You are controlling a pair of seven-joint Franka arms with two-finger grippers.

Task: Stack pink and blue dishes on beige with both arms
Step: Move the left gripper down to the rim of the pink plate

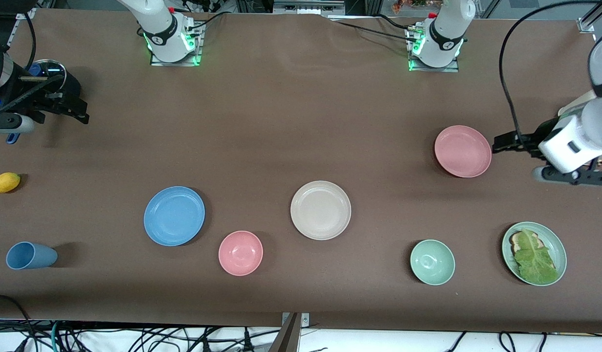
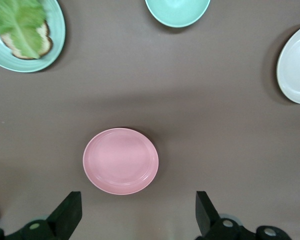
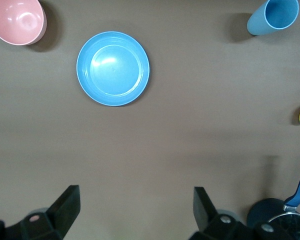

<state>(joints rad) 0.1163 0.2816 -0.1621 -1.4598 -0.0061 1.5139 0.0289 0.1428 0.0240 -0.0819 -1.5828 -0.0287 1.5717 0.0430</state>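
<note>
The pale pink plate (image 1: 462,150) (image 2: 120,160) lies toward the left arm's end of the table. My left gripper (image 1: 499,143) (image 2: 137,200) hangs open and empty over the bare table just beside its rim. The sky blue plate (image 1: 174,215) (image 3: 113,68) lies toward the right arm's end. My right gripper (image 1: 81,112) (image 3: 135,195) is open and empty, well apart from it, over the table's edge at that end. The cream-beige plate (image 1: 320,209) (image 2: 296,65) sits bare in the middle, between the other two plates.
A deep pink bowl (image 1: 240,253) sits beside the blue plate. A mint bowl (image 1: 432,262) and a mint plate (image 1: 509,254) with lettuce on bread lie near the front edge. A blue cup (image 1: 31,255), a yellow fruit (image 1: 5,182) and a dark blue-handled pot (image 3: 270,215) are near the right gripper.
</note>
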